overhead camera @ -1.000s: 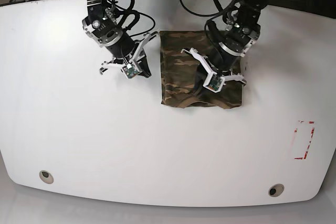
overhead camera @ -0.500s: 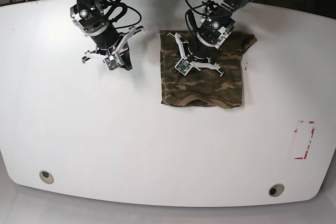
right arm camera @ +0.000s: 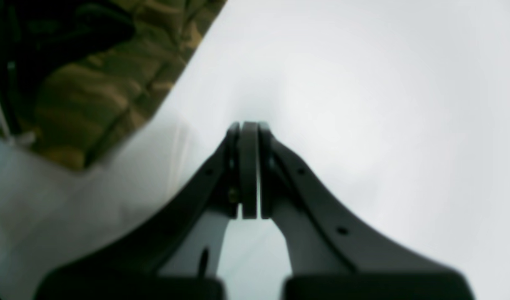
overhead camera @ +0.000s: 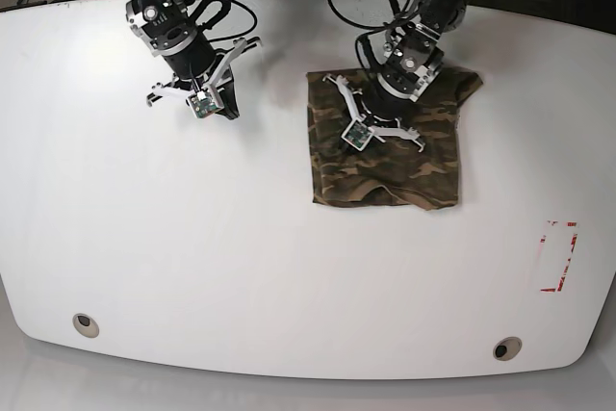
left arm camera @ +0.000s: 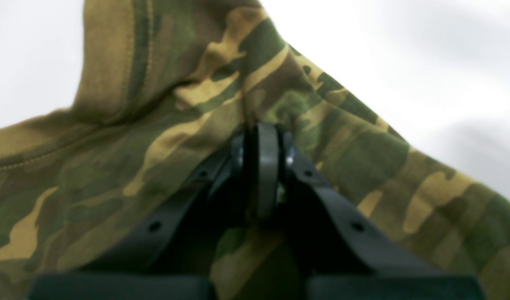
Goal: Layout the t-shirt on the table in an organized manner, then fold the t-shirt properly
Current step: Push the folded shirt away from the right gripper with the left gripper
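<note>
White and glossy, the desk (overhead camera: 289,267) carries the t-shirt (overhead camera: 423,166), a folded camouflage block toward its far edge, right of centre. Left wrist view: the left tool (left arm camera: 261,137), jaws together, pinches a ridge of the shirt. Right wrist view: the right tool (right arm camera: 248,133), jaws together on nothing, hangs over bare desk beside the cloth's edge. Squaring the fold likely calls for a low, slow pull, keeping layers aligned.
</note>
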Controlling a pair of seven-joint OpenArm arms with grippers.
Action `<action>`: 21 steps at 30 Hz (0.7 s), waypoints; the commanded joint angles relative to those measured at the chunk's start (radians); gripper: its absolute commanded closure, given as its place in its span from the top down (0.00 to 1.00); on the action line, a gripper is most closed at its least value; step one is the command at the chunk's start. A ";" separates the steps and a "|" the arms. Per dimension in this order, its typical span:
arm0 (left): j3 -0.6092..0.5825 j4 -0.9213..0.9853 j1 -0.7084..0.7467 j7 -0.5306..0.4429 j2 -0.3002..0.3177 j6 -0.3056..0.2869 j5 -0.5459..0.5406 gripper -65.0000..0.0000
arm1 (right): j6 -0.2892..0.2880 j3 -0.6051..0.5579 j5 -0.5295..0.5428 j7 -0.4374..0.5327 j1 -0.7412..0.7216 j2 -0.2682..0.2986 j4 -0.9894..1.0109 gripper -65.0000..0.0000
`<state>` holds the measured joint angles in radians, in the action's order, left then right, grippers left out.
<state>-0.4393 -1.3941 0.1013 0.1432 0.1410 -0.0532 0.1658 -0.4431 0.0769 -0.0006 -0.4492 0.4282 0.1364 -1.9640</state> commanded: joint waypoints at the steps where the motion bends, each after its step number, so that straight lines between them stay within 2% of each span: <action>1: 0.056 0.023 0.051 0.117 0.072 0.017 0.031 0.04 | 0.005 0.002 0.006 0.025 -0.005 0.004 -0.022 0.00; 5: 0.125 0.019 0.100 0.097 0.098 -0.003 0.031 0.04 | 0.005 0.002 0.006 0.025 0.010 0.004 -0.022 0.00; 8: 0.211 0.019 0.131 0.089 0.121 -0.073 0.031 0.04 | 0.005 0.002 0.006 0.025 0.014 0.004 -0.028 0.00; 15: 0.419 0.019 0.194 0.066 0.128 -0.216 0.033 0.04 | 0.005 -0.002 0.006 0.025 0.024 0.001 -0.030 0.00; 18: 0.494 0.017 0.212 0.057 0.134 -0.253 0.036 0.04 | 0.005 -0.004 0.006 0.025 0.036 -0.001 -0.030 0.00; 21: 0.538 0.003 0.234 0.057 0.171 -0.281 0.036 0.04 | 0.005 -0.004 0.006 0.026 0.044 -0.001 -0.036 0.00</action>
<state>0.0788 -1.4101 0.2871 -0.0051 0.2745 -0.3111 0.1284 -0.4416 0.0708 -0.0006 -0.4469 0.4599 0.1322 -1.9701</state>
